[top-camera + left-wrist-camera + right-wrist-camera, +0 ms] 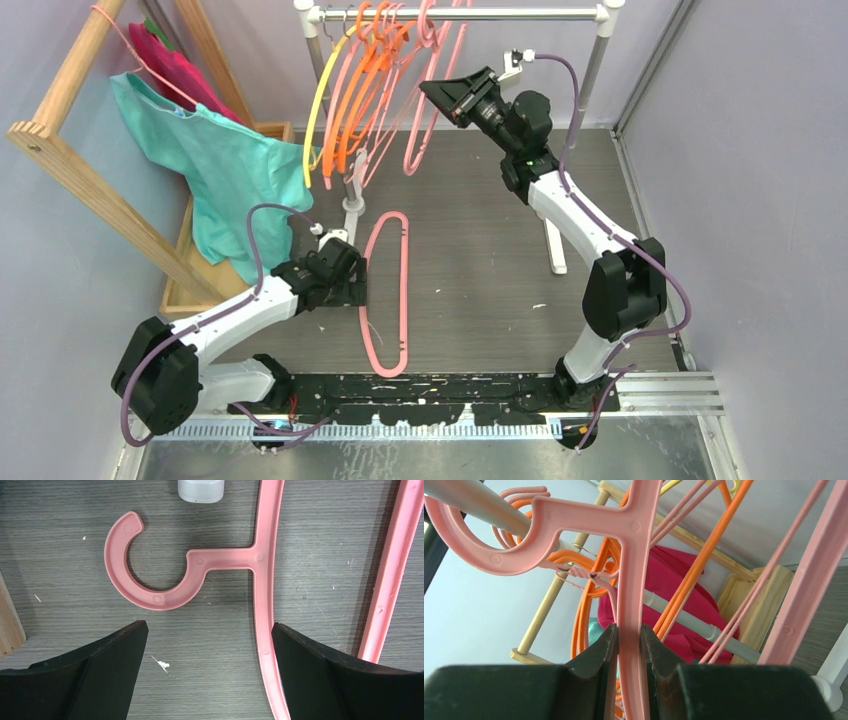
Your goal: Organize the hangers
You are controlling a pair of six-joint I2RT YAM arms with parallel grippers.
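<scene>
One pink hanger (403, 290) lies flat on the dark table. My left gripper (350, 282) hovers low over its hook end and is open. In the left wrist view the hook (150, 592) curls ahead of the open gripper (210, 635), and the hanger's arm (263, 595) runs just inside the right finger (320, 675). Yellow (313, 120), orange (350, 110) and pink hangers hang from the white rail (520, 14). My right gripper (436, 92) is raised at the rail, shut on the stem of a pink hanger (630, 580) whose hook (499, 560) sits over the rail (469, 502).
A wooden frame (70, 150) at the left carries teal (225, 170) and magenta (185, 70) garments over a wooden tray (185, 280). The rack's white foot (200, 490) stands just beyond the floor hanger's hook. Grey walls close in the left and right sides.
</scene>
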